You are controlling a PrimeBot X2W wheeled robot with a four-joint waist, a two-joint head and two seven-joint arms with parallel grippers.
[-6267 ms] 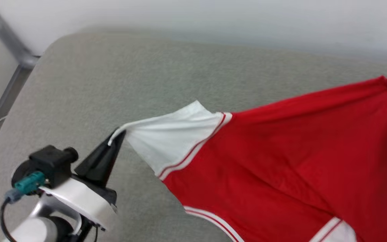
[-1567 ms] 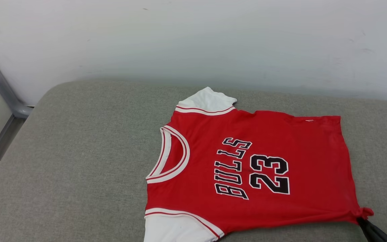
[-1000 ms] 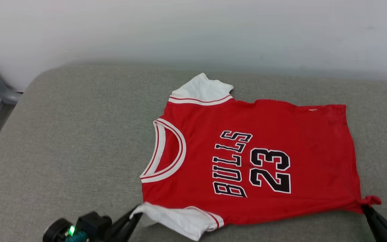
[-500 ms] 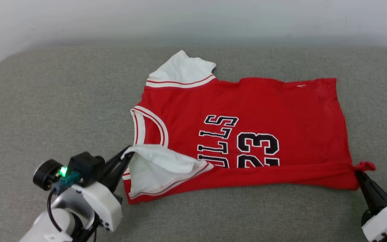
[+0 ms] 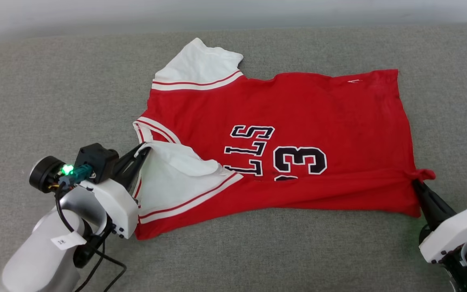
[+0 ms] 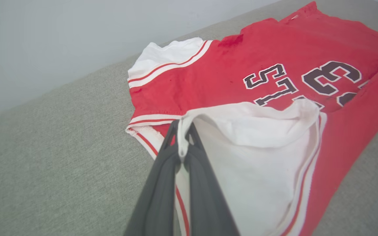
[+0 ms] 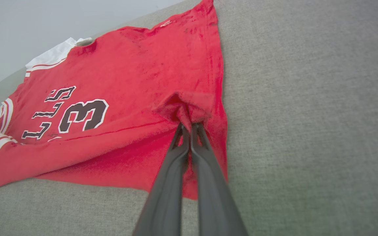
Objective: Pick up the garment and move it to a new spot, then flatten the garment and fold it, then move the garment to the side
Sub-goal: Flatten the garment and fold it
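Observation:
The garment (image 5: pixel 298 109) is a red jersey with white sleeves and a black-and-white print, lying on the grey cushion with its collar to the left. Its near long edge is lifted and folded over toward the far side, hiding part of the print. My left gripper (image 5: pixel 144 149) is shut on the near white sleeve's edge (image 6: pixel 183 137), holding it over the collar. At the right, my right gripper (image 5: pixel 416 184) is shut on the bunched near hem corner (image 7: pixel 187 113). The far sleeve (image 5: pixel 199 65) lies flat.
The grey cushion (image 5: pixel 55 93) runs wide on every side of the jersey, with bare fabric to the left, right and in front. A pale wall (image 5: pixel 95 12) rises behind its far edge. A black cable (image 5: pixel 103 263) loops under my left forearm.
Both grippers have carried the near edge of the garment farther over the chest, so more of the print is covered. The head camera has tilted down, shifting the whole scene.

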